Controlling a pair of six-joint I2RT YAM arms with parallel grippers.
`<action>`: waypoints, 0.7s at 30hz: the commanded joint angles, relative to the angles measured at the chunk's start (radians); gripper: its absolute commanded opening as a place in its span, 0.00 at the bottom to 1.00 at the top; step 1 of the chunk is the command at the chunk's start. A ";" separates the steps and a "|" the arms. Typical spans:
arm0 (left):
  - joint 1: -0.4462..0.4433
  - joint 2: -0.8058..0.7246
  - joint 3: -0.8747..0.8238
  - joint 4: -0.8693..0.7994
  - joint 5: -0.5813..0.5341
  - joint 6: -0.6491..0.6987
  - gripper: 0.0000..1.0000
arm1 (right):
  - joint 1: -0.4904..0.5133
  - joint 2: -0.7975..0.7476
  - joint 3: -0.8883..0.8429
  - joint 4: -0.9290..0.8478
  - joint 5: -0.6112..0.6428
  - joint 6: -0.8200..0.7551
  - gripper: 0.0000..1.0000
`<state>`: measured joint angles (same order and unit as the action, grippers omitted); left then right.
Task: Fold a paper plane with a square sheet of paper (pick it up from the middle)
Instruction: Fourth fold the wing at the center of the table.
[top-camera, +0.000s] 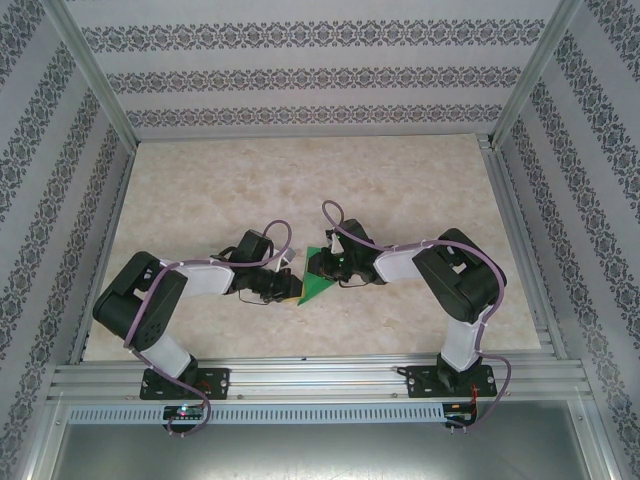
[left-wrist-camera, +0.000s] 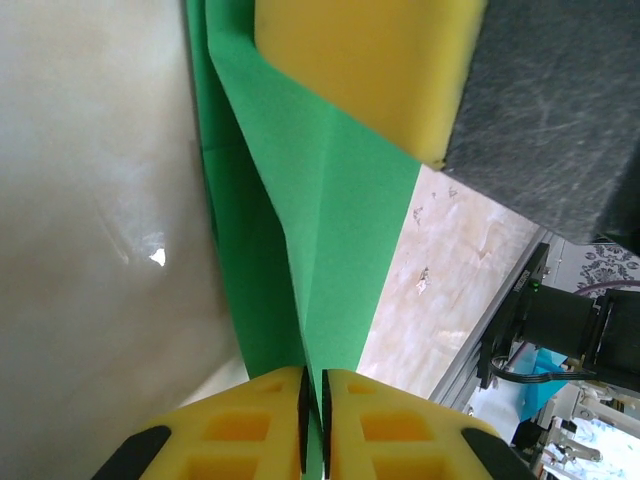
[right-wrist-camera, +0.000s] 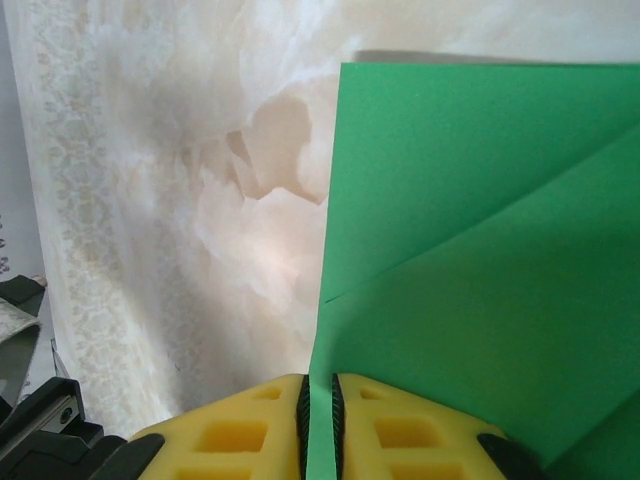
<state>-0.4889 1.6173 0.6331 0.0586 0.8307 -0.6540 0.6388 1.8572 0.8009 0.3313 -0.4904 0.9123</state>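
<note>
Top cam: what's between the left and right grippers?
Just the folded green paper, spanning from the left gripper to the right gripper in the top view. Each wrist view shows that gripper shut on a paper edge.

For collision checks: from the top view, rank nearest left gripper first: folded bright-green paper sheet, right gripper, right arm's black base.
1. Folded bright-green paper sheet: in left gripper.
2. Right gripper: across the sheet.
3. Right arm's black base: near-right edge.

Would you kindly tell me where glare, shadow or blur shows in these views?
Left wrist view: a small white glare spot on the table. Right wrist view: the green paper is sharp, with a thin shadow along its top edge. Top external view: even light, only faint shadows beneath the arms.
</note>
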 joint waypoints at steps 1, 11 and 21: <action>0.006 -0.022 -0.002 -0.042 0.000 0.014 0.17 | -0.008 0.040 -0.046 -0.101 0.063 -0.045 0.17; 0.003 0.014 -0.012 -0.008 0.011 0.008 0.07 | -0.009 0.053 -0.051 -0.092 0.056 -0.051 0.17; -0.023 0.070 -0.020 -0.068 0.111 0.117 0.02 | -0.013 0.094 -0.066 -0.088 0.092 -0.047 0.16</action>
<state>-0.4911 1.6703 0.6300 0.0555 0.8574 -0.5995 0.6369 1.8614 0.7891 0.3580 -0.4988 0.8909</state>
